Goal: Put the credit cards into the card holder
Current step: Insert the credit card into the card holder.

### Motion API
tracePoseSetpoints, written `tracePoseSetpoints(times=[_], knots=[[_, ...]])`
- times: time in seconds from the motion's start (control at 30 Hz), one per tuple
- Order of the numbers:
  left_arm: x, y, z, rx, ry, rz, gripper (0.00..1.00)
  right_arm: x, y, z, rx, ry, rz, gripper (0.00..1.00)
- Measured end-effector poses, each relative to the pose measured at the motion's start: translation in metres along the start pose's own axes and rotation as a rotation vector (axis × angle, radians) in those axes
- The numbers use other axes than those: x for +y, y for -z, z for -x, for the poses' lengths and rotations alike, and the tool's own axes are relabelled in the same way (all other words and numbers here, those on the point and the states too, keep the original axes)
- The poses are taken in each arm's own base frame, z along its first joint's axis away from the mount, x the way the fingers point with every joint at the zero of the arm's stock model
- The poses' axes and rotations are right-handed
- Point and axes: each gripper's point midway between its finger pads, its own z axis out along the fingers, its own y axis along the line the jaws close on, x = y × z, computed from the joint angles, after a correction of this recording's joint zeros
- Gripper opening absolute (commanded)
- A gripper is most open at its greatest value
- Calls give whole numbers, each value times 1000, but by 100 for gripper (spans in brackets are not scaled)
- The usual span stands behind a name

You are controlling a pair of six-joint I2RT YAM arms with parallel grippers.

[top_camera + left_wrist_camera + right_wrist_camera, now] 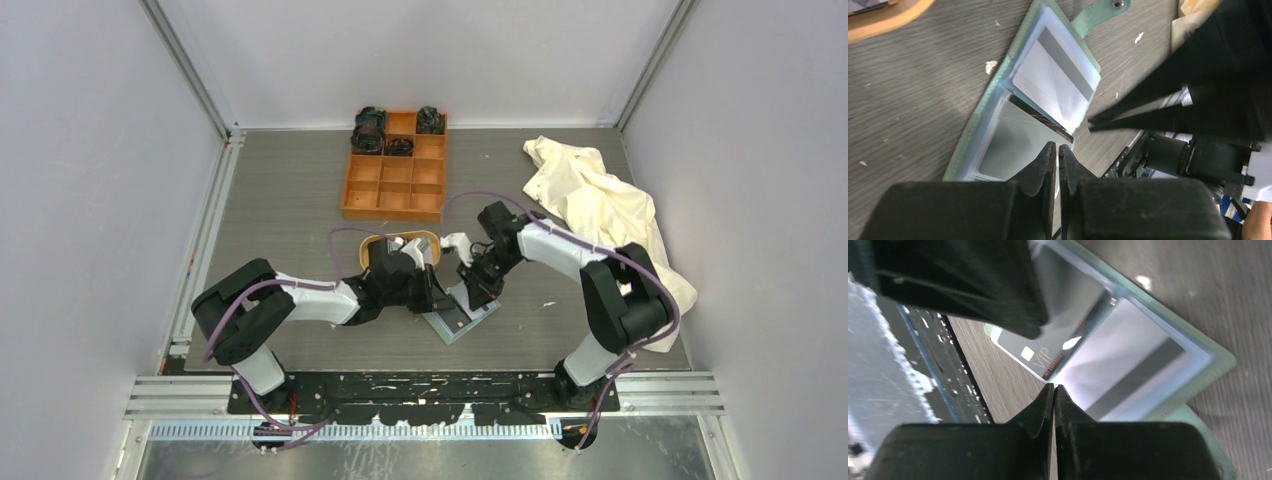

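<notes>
The sage-green card holder (462,316) lies open on the table between my two grippers. In the left wrist view its far pocket holds a white card with a grey stripe (1055,80), and a dark card (1042,118) sits at the mouth of the near pocket. Its strap tab (1100,10) points away. The right wrist view shows the dark card (1048,347), marked VIP, and the white card (1128,365). My left gripper (1058,147) is shut and empty over the near pocket. My right gripper (1053,387) is shut and empty at the holder's (1218,357) edge.
An oval tan wooden tray (372,247) stands just behind the left gripper (432,296), partly hidden by it. An orange compartment box (395,185) with dark items stands at the back. A cream cloth (600,205) lies at the right, behind the right gripper (478,285).
</notes>
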Motion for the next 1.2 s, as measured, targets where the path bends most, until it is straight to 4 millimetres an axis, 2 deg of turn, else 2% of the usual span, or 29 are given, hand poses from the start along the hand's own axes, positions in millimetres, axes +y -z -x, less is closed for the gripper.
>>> tracePoseSetpoints(times=[0.13, 0.27, 0.5, 0.7, 0.8, 0.9, 1.07, 1.13, 1.2], knots=[[10, -5, -2, -4, 4, 21, 6, 11, -11, 2, 20, 211, -74, 5], [20, -4, -5, -9, 8, 40, 6, 5, -19, 9, 41, 324, -154, 5], [25, 2, -4, -35, 13, 40, 6, -9, -28, 7, 115, 404, -235, 5], [26, 3, -3, -44, 12, 32, 7, -20, -24, 3, 156, 407, -302, 9], [27, 7, -4, -47, 7, 30, 10, -19, -19, 3, 139, 368, -280, 16], [25, 13, -4, -51, 0, 22, 16, -20, -6, 4, 85, 268, -248, 24], [13, 22, 1, -76, -13, -23, 19, -37, 26, 11, -21, 35, -222, 26], [8, 23, 3, -86, -14, -45, 19, -44, 32, 12, -31, -49, -199, 28], [4, 23, 4, -90, -11, -63, 19, -48, 30, 10, -21, -108, -166, 29]])
